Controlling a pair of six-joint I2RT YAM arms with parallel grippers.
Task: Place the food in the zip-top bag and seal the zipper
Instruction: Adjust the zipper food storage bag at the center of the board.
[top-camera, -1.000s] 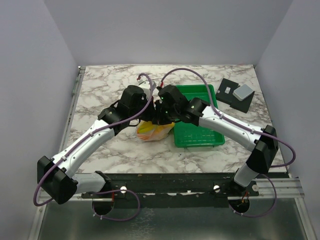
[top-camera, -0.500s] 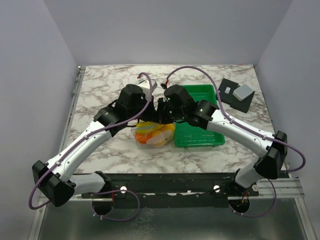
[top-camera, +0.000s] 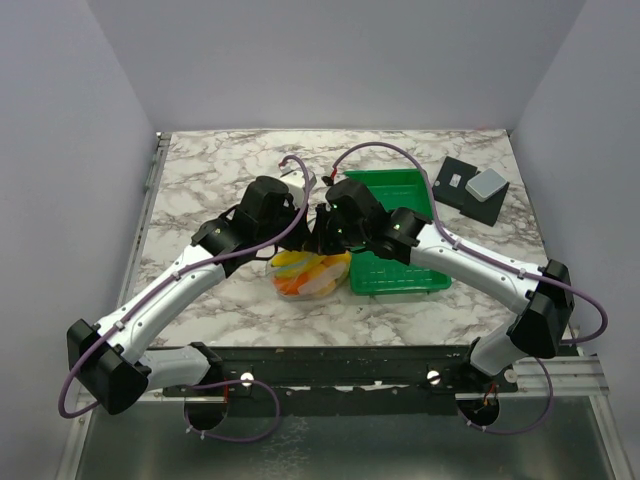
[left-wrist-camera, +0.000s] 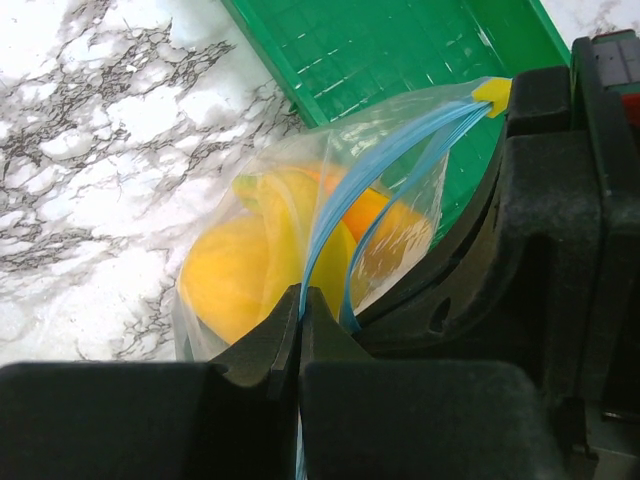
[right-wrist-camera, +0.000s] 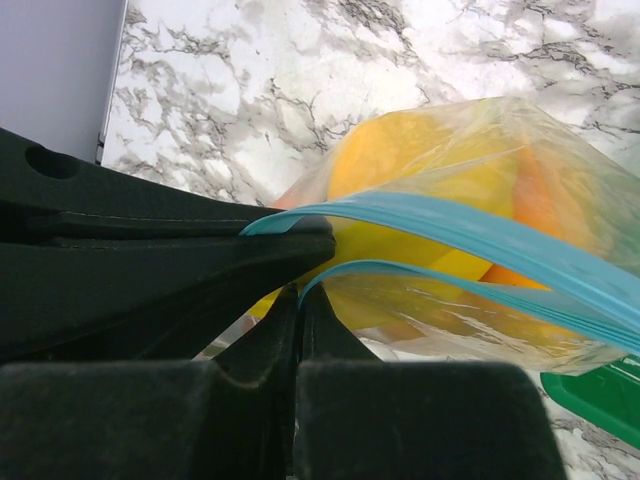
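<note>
The clear zip-top bag (top-camera: 311, 272) hangs between my two grippers just left of the green tray, with orange-yellow fruits (left-wrist-camera: 240, 270) inside it. My left gripper (left-wrist-camera: 301, 293) is shut on one blue zipper strip (left-wrist-camera: 340, 200) of the bag's mouth. My right gripper (right-wrist-camera: 298, 290) is shut on the other blue strip (right-wrist-camera: 420, 272). The two strips stand apart, so the mouth is open. In the top view both grippers (top-camera: 310, 232) meet above the bag. A red or dark green fruit does not show.
The green rectangular tray (top-camera: 400, 262) lies right of the bag, with nothing visible in it. A black plate (top-camera: 470, 192) with a grey block on it sits at the back right. Marble tabletop (top-camera: 200, 180) extends to the left and back.
Both grippers, still holding the bag's mouth, shifted slightly with it; the bag still hangs against the table beside the tray.
</note>
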